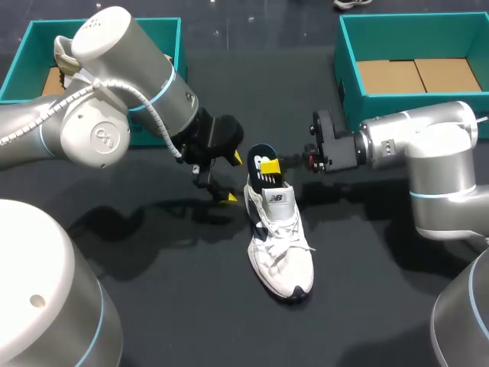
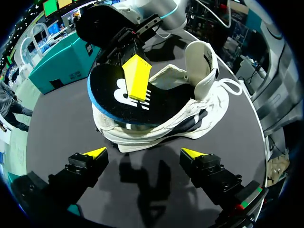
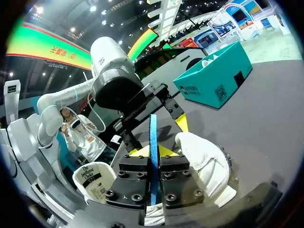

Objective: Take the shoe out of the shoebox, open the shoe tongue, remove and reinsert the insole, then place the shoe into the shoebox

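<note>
A white sneaker [image 1: 281, 245] lies on the dark table between my arms, toe toward the front edge. Its black insole [image 1: 260, 159] with a blue rim stands up out of the heel opening. My right gripper [image 1: 267, 164] is shut on the insole, one yellow tip on each face; in the right wrist view the insole [image 3: 153, 137] runs edge-on between the fingers [image 3: 135, 171], with the shoe [image 3: 204, 161] beside them. My left gripper [image 1: 233, 178] stands open just left of the heel, touching nothing. From the left wrist, that gripper [image 2: 143, 154] faces the shoe [image 2: 190, 118] and insole [image 2: 114, 99].
A teal shoebox [image 1: 348, 69] with a cardboard floor sits at the back right, behind my right arm. A second teal box [image 1: 164, 30] is at the back left, partly hidden by my left arm.
</note>
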